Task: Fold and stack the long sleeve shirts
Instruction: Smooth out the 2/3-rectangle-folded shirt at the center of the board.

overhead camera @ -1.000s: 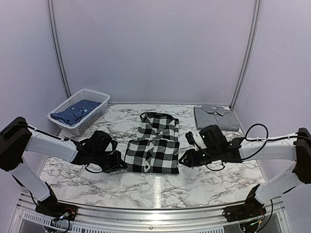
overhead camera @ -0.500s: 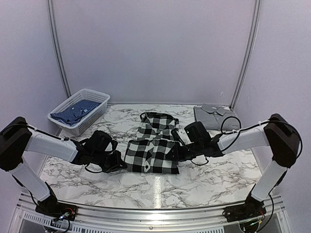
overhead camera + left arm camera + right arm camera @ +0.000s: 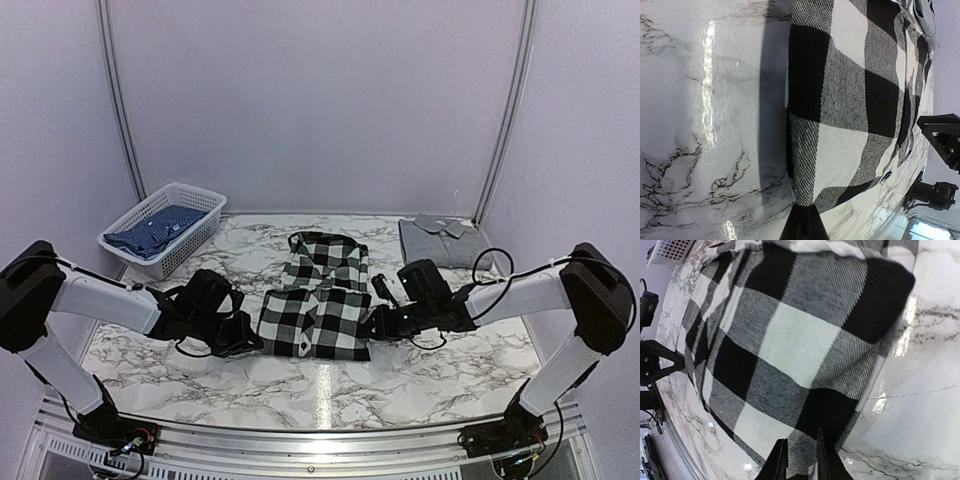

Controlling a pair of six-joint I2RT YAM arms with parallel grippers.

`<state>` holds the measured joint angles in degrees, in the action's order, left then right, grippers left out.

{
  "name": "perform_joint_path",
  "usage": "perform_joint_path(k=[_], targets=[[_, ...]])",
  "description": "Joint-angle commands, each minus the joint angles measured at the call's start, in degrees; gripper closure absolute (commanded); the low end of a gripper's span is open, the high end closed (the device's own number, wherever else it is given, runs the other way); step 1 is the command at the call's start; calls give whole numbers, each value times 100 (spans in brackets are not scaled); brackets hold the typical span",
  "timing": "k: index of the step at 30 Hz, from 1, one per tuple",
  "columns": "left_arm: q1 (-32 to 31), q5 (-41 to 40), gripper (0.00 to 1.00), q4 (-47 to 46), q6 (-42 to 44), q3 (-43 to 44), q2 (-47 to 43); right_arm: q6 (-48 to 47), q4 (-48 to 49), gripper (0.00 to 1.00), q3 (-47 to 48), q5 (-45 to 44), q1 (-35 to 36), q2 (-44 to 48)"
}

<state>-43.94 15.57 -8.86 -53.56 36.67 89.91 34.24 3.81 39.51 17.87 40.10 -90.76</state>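
A black-and-white check long sleeve shirt lies folded in the middle of the marble table, with its collar end toward the back. My left gripper sits low at the shirt's near left corner and is shut on it. In the left wrist view the fingertips pinch the corner of the shirt. My right gripper is at the near right edge. The right wrist view shows the right gripper's fingers slightly apart over the shirt.
A white basket holding blue cloth stands at the back left. At the back right lies a folded grey shirt. The table's front rail runs along the near edge.
My right gripper moved left from beside the shirt onto its right edge, closed on the cloth, then opened and drew back slightly to the right. The left arm has not moved.
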Motion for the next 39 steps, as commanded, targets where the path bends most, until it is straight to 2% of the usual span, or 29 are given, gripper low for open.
perform_joint_path(k=[1,6,17,22,26,31,39], targets=[[-62,66,100,155,40,151,-73,-180,-324,81,515,-120,50,261],[-98,51,100,160,21,174,-83,-264,-210,82,1046,-150,10,-227],[-131,65,100,191,21,216,-45,-311,518,83,1964,167,-775,-1871],[-138,68,100,197,38,238,-49,-162,380,86,2087,257,-948,-2336],[-157,75,100,193,39,260,-34,-265,176,84,1958,164,-935,-1859],[-170,104,100,193,39,302,-42,-602,-564,78,1827,31,-928,-1123],[-192,110,100,195,21,330,-90,-826,-1054,72,736,-121,-476,4]])
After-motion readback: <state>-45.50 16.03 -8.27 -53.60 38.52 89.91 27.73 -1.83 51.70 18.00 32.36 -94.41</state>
